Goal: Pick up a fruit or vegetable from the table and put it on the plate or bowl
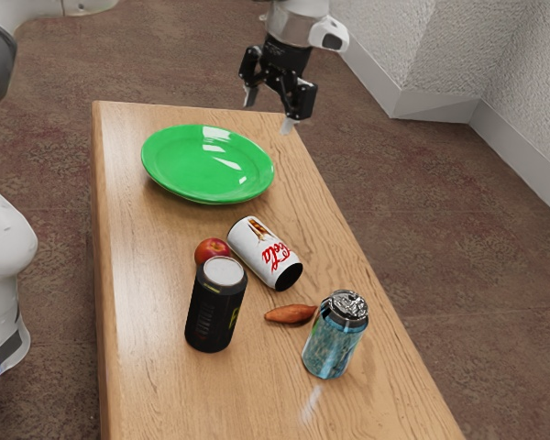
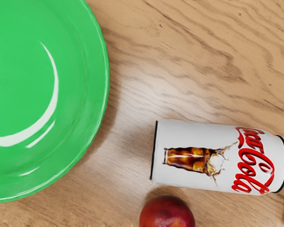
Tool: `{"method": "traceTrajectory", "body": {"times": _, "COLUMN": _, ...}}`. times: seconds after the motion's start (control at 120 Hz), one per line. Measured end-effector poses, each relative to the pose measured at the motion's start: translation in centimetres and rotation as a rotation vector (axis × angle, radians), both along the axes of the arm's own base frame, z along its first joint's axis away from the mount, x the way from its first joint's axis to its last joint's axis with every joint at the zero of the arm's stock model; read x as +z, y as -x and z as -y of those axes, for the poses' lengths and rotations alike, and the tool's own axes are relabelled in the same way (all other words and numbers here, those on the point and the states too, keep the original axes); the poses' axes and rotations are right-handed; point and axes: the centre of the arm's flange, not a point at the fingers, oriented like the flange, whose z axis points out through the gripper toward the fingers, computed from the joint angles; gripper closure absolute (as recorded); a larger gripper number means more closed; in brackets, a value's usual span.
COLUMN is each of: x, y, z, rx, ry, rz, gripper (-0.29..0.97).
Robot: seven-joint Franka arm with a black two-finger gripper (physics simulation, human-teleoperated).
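My gripper point(image 1: 268, 110) hangs open and empty above the table's far end, just beyond the green plate point(image 1: 207, 163). A red round fruit point(image 1: 212, 250) lies near the table's middle, between a white cola can point(image 1: 264, 253) on its side and an upright black can point(image 1: 215, 303). An orange root vegetable point(image 1: 291, 314) lies nearer the front, beside a blue-green can point(image 1: 335, 335). Under my hand, the wrist view has the plate point(image 2: 38, 94), the cola can point(image 2: 217, 156) and the red fruit point(image 2: 166, 213).
The wooden table point(image 1: 137, 385) is long and narrow, with carpet on all sides. The three cans crowd the fruit and the vegetable. Bare wood lies between the plate and the cans.
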Motion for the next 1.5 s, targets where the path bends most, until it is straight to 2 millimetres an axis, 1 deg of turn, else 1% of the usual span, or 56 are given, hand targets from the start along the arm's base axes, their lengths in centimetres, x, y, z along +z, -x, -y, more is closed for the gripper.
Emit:
{"method": "traceTrajectory", "body": {"times": 0.05, "x": -0.9, "y": 1.8, "z": 1.5, "rx": 0.04, "ry": -0.028, "rz": 0.012, "gripper": 0.0}}
{"method": "traceTrajectory", "body": {"times": 0.083, "x": -1.2, "y": 2.7, "z": 2.2, "rx": 0.067, "ry": -0.034, "rz": 0.025, "gripper": 0.0}}
{"method": "traceTrajectory", "body": {"times": 0.125, "x": -1.6, "y": 3.2, "z": 2.6, "rx": 0.101, "ry": -0.03, "rz": 0.036, "gripper": 0.0}}
{"method": "traceTrajectory", "body": {"times": 0.158, "x": -2.3, "y": 3.4, "z": 2.6, "rx": 0.128, "ry": -0.023, "rz": 0.035, "gripper": 0.0}}
{"method": "traceTrajectory", "body": {"times": 0.217, "x": -3.5, "y": 2.7, "z": 2.5, "rx": 0.166, "ry": 0.003, "rz": 0.026, "gripper": 0.0}}
{"method": "traceTrajectory", "body": {"times": 0.317, "x": -4.2, "y": 1.9, "z": 2.4, "rx": 0.22, "ry": 0.025, "rz": 0.028, "gripper": 0.0}}
{"method": "traceTrajectory", "body": {"times": 0.408, "x": -5.7, "y": 0.6, "z": 1.6, "rx": 0.262, "ry": 0.047, "rz": 0.013, "gripper": 0.0}}
{"method": "traceTrajectory", "body": {"times": 0.475, "x": -7.2, "y": -0.7, "z": 0.9, "rx": 0.288, "ry": 0.066, "rz": 0.0, "gripper": 0.0}}
{"method": "traceTrajectory", "body": {"times": 0.525, "x": -8.4, "y": -1.4, "z": 1.0, "rx": 0.3, "ry": 0.072, "rz": -0.003, "gripper": 0.0}}
{"method": "traceTrajectory", "body": {"times": 0.583, "x": -10.2, "y": -1.6, "z": 1.3, "rx": 0.314, "ry": 0.068, "rz": -0.013, "gripper": 0.0}}
{"method": "traceTrajectory", "body": {"times": 0.625, "x": -11.0, "y": -1.5, "z": 1.4, "rx": 0.328, "ry": 0.064, "rz": -0.009, "gripper": 0.0}}
{"method": "traceTrajectory", "body": {"times": 0.767, "x": -12.6, "y": -0.9, "z": 1.4, "rx": 0.374, "ry": 0.046, "rz": 0.017, "gripper": 0.0}}
{"method": "traceTrajectory", "body": {"times": 0.925, "x": -13.9, "y": -0.3, "z": 1.3, "rx": 0.412, "ry": 0.022, "rz": 0.034, "gripper": 0.0}}
{"method": "traceTrajectory", "body": {"times": 1.008, "x": -14.0, "y": 0.3, "z": 2.8, "rx": 0.394, "ry": 0.007, "rz": 0.047, "gripper": 0.0}}
{"method": "traceTrajectory", "body": {"times": 1.058, "x": -14.9, "y": 0.7, "z": 3.8, "rx": 0.379, "ry": 0.0, "rz": 0.036, "gripper": 0.0}}
{"method": "traceTrajectory", "body": {"times": 1.108, "x": -16.1, "y": 1.1, "z": 4.1, "rx": 0.375, "ry": -0.007, "rz": 0.021, "gripper": 0.0}}
{"method": "traceTrajectory", "body": {"times": 1.175, "x": -17.0, "y": 1.4, "z": 4.1, "rx": 0.372, "ry": -0.011, "rz": 0.012, "gripper": 0.0}}
{"method": "traceTrajectory", "body": {"times": 1.275, "x": -17.6, "y": 1.8, "z": 3.9, "rx": 0.358, "ry": -0.021, "rz": 0.002, "gripper": 0.0}}
{"method": "traceTrajectory", "body": {"times": 1.5, "x": -18.6, "y": 2.2, "z": 3.9, "rx": 0.31, "ry": -0.031, "rz": -0.015, "gripper": 0.0}}
